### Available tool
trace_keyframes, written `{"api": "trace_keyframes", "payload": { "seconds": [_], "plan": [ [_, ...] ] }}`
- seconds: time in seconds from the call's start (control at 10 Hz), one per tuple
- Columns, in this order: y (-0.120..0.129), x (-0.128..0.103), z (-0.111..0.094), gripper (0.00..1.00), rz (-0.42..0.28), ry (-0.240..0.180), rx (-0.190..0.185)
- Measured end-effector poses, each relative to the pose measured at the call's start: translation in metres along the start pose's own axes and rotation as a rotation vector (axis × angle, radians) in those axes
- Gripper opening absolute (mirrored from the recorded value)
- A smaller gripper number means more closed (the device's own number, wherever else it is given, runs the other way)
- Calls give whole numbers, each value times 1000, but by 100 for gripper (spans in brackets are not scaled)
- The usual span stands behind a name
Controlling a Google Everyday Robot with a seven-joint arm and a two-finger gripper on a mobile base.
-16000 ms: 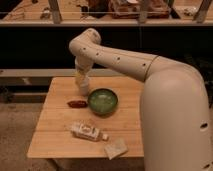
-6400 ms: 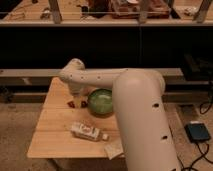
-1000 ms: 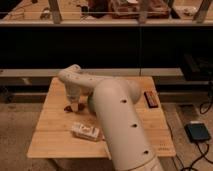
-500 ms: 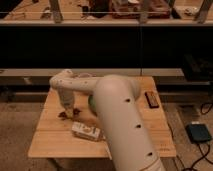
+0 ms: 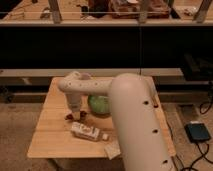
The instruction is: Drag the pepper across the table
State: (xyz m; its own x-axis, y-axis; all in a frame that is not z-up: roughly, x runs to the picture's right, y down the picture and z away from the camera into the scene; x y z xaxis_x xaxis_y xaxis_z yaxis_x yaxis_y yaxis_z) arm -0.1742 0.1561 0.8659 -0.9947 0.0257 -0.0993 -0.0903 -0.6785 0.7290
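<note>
A small red pepper (image 5: 70,116) lies on the wooden table (image 5: 47,140), left of middle. My white arm reaches across from the right, and my gripper (image 5: 75,113) points down onto the pepper, gripping it. The pepper shows partly at the gripper's left and right sides. A green bowl (image 5: 99,104) sits just right of the gripper, half hidden behind my arm.
A white bottle (image 5: 86,132) lies on its side in front of the gripper. A pale packet (image 5: 112,149) lies near the front edge. A dark object (image 5: 154,99) sits at the table's right edge. A dark shelf unit stands behind the table.
My gripper and the pepper have moved left and towards the front of the table. My arm now covers more of the green bowl.
</note>
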Motion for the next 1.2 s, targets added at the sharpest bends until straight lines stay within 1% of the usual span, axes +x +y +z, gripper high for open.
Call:
{"api": "trace_keyframes", "payload": {
  "seconds": [0.2,0.4,0.7,0.8,1.0,1.2],
  "plan": [
    [-19,13,2,0,-18,-1,13],
    [-33,42,4,0,-63,-7,28],
    [-43,48,5,0,-91,-16,52],
    [-53,54,5,0,-107,-16,61],
    [-63,72,7,0,-125,-14,75],
    [-73,75,8,0,-142,-18,89]
  ]
}}
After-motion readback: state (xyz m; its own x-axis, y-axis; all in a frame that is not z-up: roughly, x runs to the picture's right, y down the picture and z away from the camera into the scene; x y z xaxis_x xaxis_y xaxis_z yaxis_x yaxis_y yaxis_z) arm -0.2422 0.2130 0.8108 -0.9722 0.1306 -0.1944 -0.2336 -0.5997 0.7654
